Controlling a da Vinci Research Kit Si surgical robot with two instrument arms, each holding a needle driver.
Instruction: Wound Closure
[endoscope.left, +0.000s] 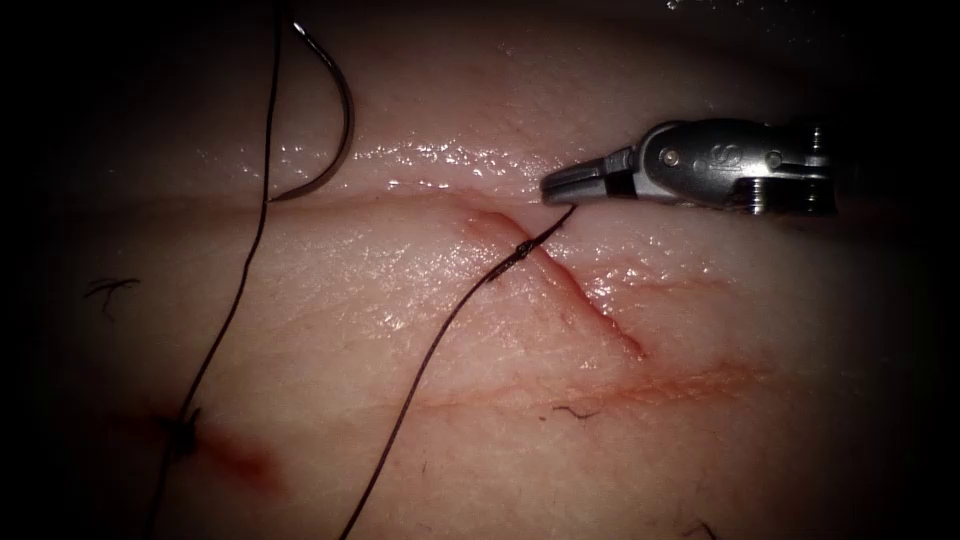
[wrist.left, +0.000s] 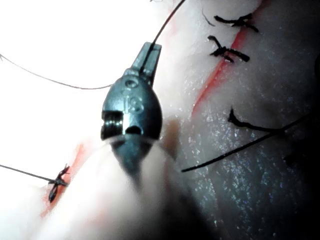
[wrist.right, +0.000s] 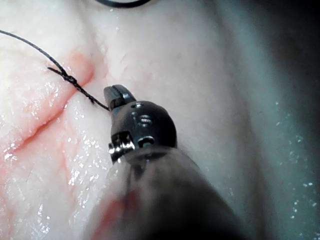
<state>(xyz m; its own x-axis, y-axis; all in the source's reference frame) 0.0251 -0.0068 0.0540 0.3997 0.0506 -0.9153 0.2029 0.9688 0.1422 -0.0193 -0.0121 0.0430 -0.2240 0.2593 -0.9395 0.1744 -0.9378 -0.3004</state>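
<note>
Knot-work stage, I judge: right tool (endoscope.left: 556, 184) clamps the short thread end (endoscope.left: 560, 217) just beyond the knot (endoscope.left: 523, 249) on the cut (endoscope.left: 590, 300); left tool (wrist.left: 150, 53) grips thread; needle (endoscope.left: 335, 120) lies free, well left of the cut.

Frayed thread end (endoscope.left: 112, 288): 1, far left. Short thread end (endoscope.left: 575, 410): 1, lower centre. Red fluid (endoscope.left: 250, 462): 1 smear, just beside knotted stitch (endoscope.left: 180, 432).
</note>
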